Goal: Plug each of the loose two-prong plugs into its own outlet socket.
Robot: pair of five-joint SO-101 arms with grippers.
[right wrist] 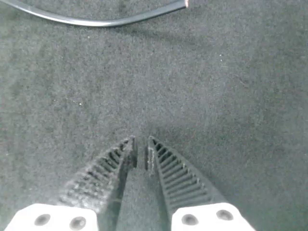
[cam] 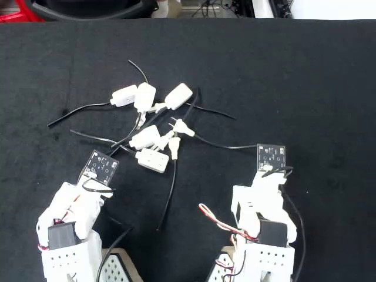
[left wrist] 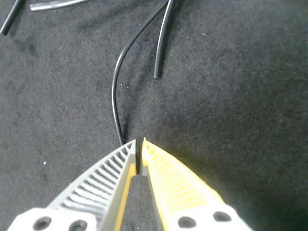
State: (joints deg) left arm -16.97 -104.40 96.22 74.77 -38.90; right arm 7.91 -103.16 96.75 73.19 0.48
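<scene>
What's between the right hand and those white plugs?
Bare black cloth, then one black cable crossing ahead of the right hand, seen in the right wrist view; it runs to the plugs.

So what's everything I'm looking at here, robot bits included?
Table cover: one, black, under everything.
Plugs and sockets: several, too tangled to count exactly, white, heaped mid-table.
Cords: several, black, trailing out of the heap.
Red thing: one, red, beyond the table's far left corner.
Arms: two, white, at the near edge, the left arm and the right arm.
Left gripper: one, with a grey and a yellow finger, tips together, over the cover near a cord.
Right gripper: one, black fingers, tips almost together, over the cover.
</scene>
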